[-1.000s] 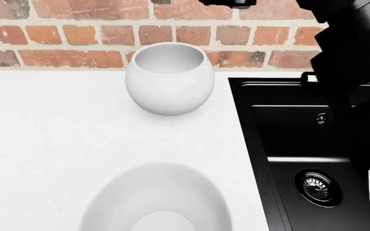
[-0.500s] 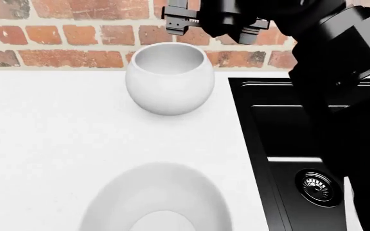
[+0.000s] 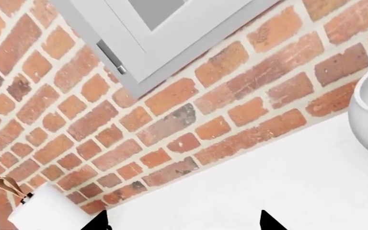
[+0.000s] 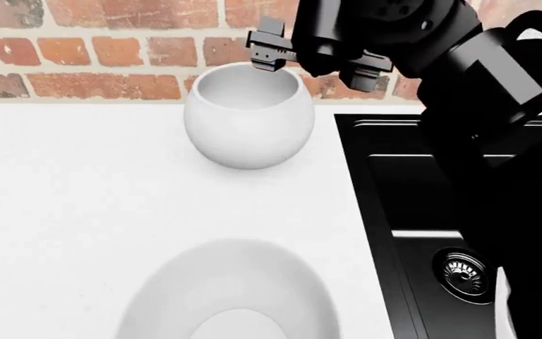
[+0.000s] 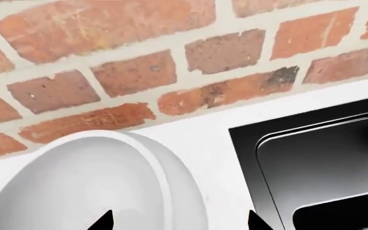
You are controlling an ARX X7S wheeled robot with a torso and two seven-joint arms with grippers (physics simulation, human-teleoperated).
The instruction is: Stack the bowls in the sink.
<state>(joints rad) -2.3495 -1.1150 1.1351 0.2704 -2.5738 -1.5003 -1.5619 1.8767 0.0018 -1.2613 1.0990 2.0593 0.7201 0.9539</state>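
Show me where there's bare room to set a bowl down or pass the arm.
Bare white counter lies left of the far bowl, between it and the near bowl. The sink floor around the drain looks bare, though the right arm hides part of it. Crowded: the far bowl's rim, where the right end effector hovers open.

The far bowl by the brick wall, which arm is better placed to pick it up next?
Right. The right claw hangs open over the far bowl, beside the sink. The left claw isn't in the head view.
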